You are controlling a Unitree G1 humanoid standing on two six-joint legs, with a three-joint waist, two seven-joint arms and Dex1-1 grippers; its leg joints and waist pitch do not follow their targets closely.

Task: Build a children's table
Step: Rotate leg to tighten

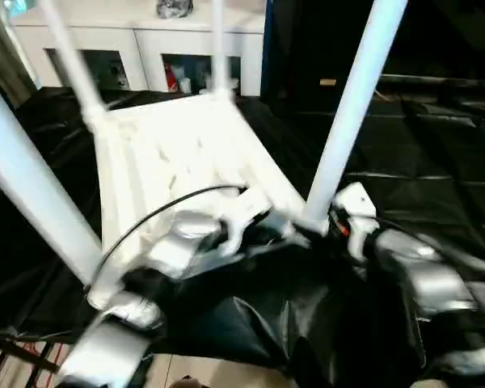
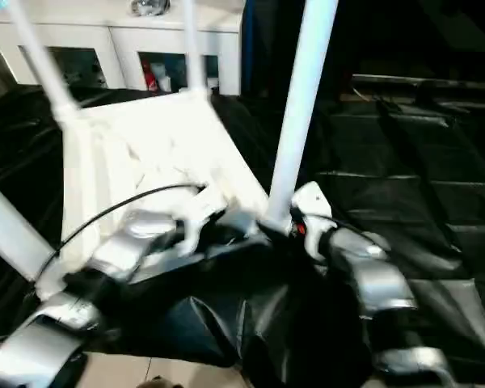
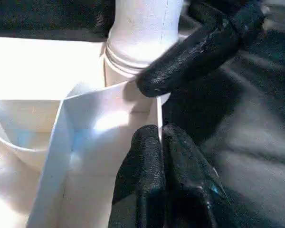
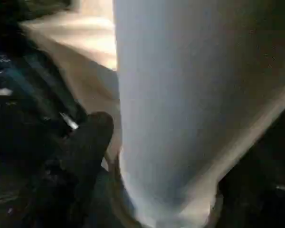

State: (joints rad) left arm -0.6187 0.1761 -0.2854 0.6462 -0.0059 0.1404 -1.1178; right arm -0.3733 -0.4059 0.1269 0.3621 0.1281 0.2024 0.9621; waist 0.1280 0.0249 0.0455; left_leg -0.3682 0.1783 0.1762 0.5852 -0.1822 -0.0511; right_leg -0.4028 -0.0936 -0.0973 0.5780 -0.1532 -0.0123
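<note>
Left eye view: upturned white tabletop (image 1: 170, 153), four legs (image 1: 352, 105) socketed; left jaws pinch its rim, right jaws apart.

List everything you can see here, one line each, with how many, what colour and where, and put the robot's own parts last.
tabletop: one, white, upside down on the black cloth, ribbed underside up.
legs: four, white, standing up from the tabletop's corner sockets.
black cloth: one, black, draped over the work table.
cabinet: one, white, behind the work table.
cable: one, black, arching across the tabletop.
left tool: one, black fingers, shut on the tabletop's thin edge wall.
right tool: one, black, at the base of the near right leg.
</note>
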